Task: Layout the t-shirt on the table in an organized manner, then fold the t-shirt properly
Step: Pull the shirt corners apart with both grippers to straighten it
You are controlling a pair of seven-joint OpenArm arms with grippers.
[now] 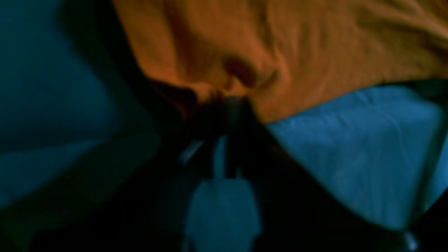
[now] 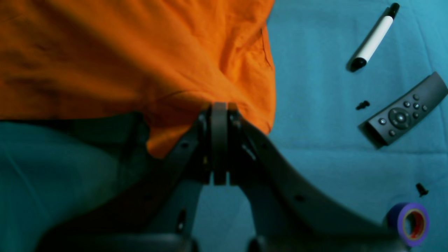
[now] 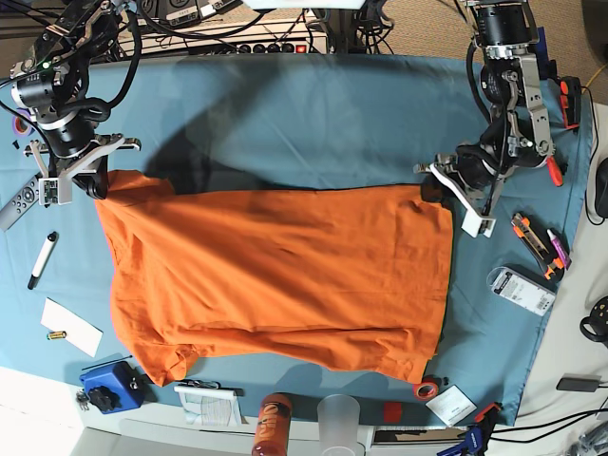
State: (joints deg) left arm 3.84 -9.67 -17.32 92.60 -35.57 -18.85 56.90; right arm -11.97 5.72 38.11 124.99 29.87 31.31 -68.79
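The orange t-shirt point(image 3: 285, 275) lies spread wide across the blue table point(image 3: 285, 114), with wrinkles and a folded-under lower edge. On the left of the base view, my right gripper point(image 3: 95, 185) is shut on the shirt's upper corner. The right wrist view shows its jaws pressed together on a bunched edge of the t-shirt point(image 2: 140, 52), at the gripper point(image 2: 219, 105). My left gripper point(image 3: 433, 186) is at the opposite upper corner. In the blurred left wrist view this gripper point(image 1: 227, 101) is closing on the edge of the t-shirt point(image 1: 280, 42), above the table point(image 1: 350, 157).
Beside my right gripper lie a marker point(image 2: 374, 36), a remote point(image 2: 406, 110), small black screws and a purple tape roll point(image 2: 411, 224). The front edge holds a paper note point(image 3: 71, 328), a blue box point(image 3: 109, 385), a cup point(image 3: 339, 418) and an orange bottle point(image 3: 271, 423). Tools point(image 3: 537, 242) lie at the right.
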